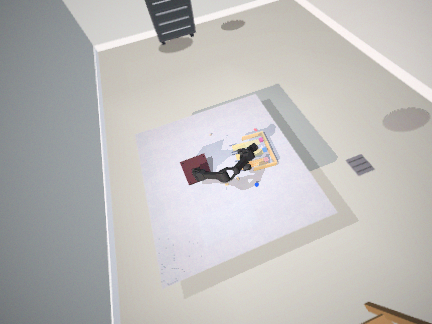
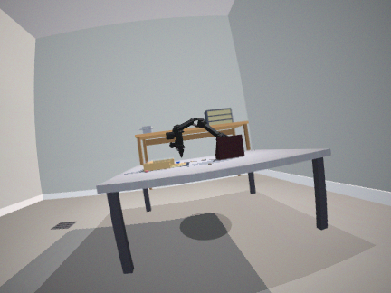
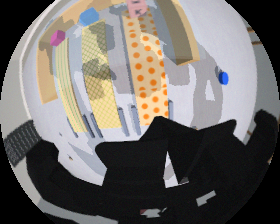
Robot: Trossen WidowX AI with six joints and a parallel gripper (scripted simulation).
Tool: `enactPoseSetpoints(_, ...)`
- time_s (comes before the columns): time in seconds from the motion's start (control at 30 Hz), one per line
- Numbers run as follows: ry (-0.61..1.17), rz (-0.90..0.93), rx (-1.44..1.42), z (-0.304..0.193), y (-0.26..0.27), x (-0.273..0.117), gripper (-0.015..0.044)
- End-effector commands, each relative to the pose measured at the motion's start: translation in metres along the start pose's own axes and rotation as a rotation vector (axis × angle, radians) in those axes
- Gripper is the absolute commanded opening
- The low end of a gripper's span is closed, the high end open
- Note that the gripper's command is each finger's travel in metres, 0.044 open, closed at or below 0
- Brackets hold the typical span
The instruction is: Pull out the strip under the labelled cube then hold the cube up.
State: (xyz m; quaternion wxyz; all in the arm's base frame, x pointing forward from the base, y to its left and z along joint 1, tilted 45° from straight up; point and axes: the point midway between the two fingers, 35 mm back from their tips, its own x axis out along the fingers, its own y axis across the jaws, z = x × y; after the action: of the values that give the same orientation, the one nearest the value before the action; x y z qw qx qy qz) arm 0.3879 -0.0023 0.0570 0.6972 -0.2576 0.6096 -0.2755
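The labelled cube (image 3: pixel 135 6) sits on the far end of the orange-dotted strip (image 3: pixel 148 72), in the tray (image 3: pixel 183 31) near the table's far edge. Jaws are pressed together on nothing, so pushing may shift a neighbouring strip. The gripper (image 3: pixel 164 136) hangs above, pointing down.

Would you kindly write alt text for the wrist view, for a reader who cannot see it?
The dark, shut end effector fills the lower frame, empty, above the near ends of parallel strips in a shallow wooden tray. The orange-dotted strip carries a pink cube at its far end; neighbouring strips hold a blue cube and a magenta cube.
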Motion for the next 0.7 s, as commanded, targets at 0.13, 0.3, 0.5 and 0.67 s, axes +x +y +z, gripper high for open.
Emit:
enactPoseSetpoints(0.13, 0.008, -0.003, -0.011, -0.003, 0.000, 0.016, 0.0000)
enactPoseSetpoints(0.3, 0.008, -0.004, -0.011, -0.004, 0.000, 0.024, 0.0000)
enactPoseSetpoints(0.5, 0.008, -0.005, -0.011, -0.005, 0.000, 0.034, 0.0000)
enactPoseSetpoints(0.67, 0.008, -0.006, -0.011, -0.006, 0.000, 0.042, 0.0000)
